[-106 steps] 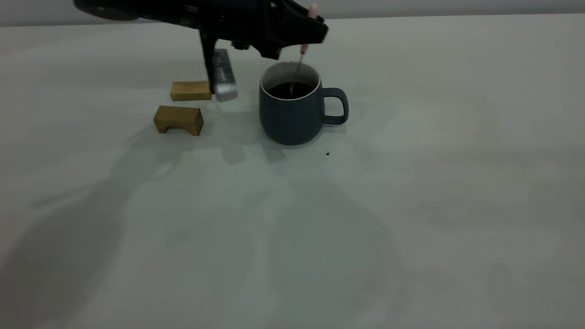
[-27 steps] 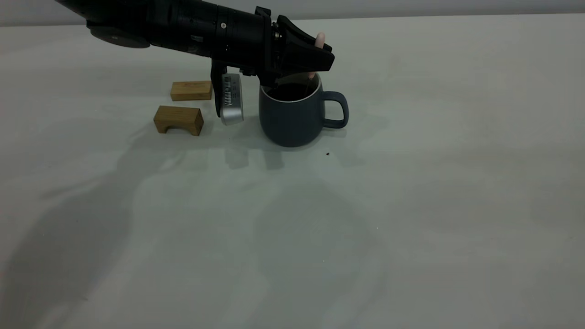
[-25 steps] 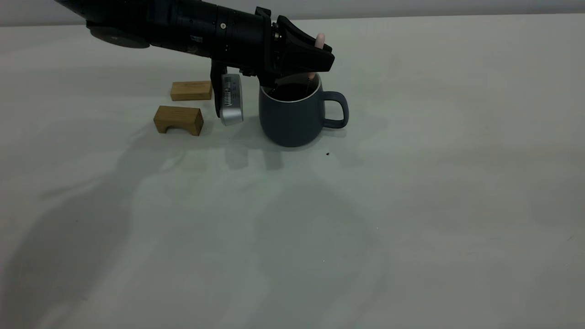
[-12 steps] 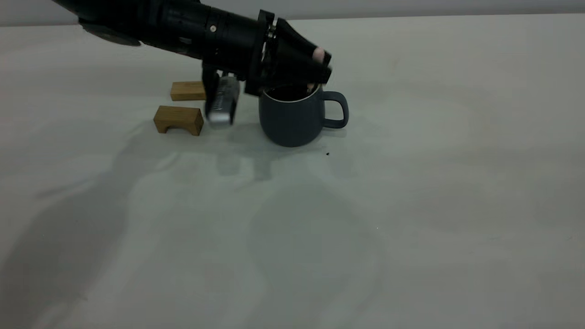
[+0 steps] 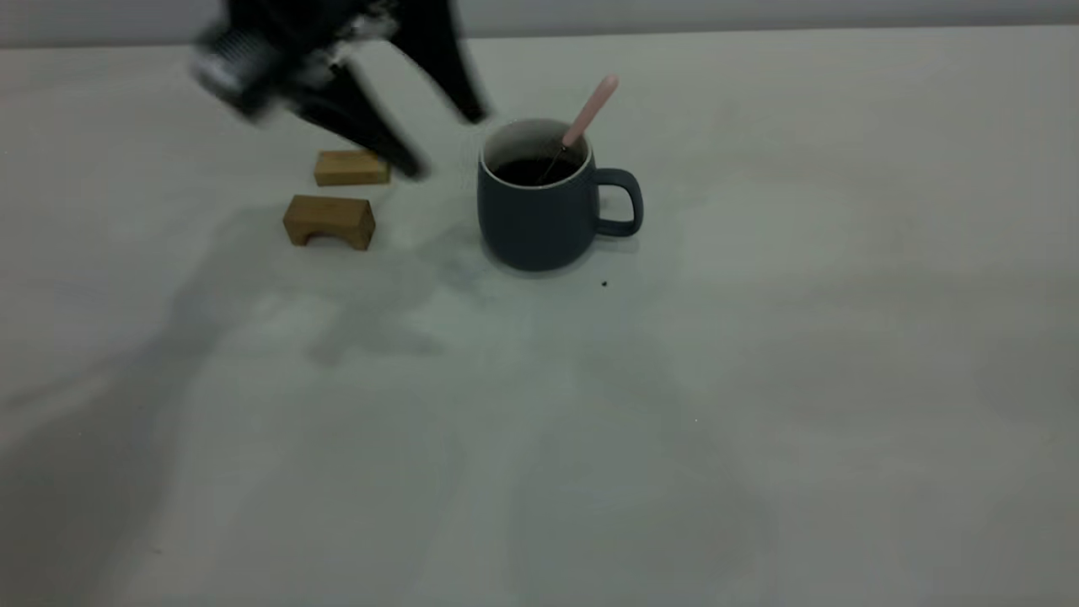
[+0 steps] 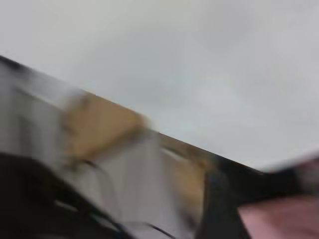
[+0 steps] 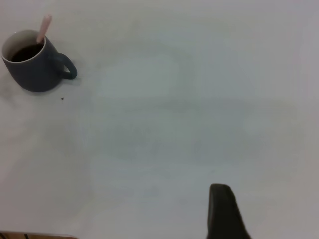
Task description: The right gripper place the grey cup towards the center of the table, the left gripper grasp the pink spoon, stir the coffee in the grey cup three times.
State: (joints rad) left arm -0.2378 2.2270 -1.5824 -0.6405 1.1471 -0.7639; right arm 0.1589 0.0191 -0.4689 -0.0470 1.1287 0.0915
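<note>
The grey cup [image 5: 539, 221] stands at the back of the table [image 5: 759, 379], midway across, handle to the right, with dark coffee [image 5: 531, 171] inside. The pink spoon [image 5: 593, 108] rests in it, bowl in the coffee and handle leaning over the right rim, touched by nothing. My left gripper [image 5: 445, 143] hovers up and to the left of the cup, open and empty. From the right wrist, cup [image 7: 32, 74] and spoon [image 7: 45, 24] appear far off. Only one dark finger [image 7: 223, 209] of the right gripper shows there.
Two brown wooden blocks lie left of the cup: a flat one [image 5: 351, 167] farther back and an arched one [image 5: 329, 221] nearer. A tiny dark speck [image 5: 603, 283] sits just in front of the cup.
My left gripper has let go of the pink spoon, opened and swung up and away to the left. The spoon now leans in the cup by itself. The cup has not moved.
</note>
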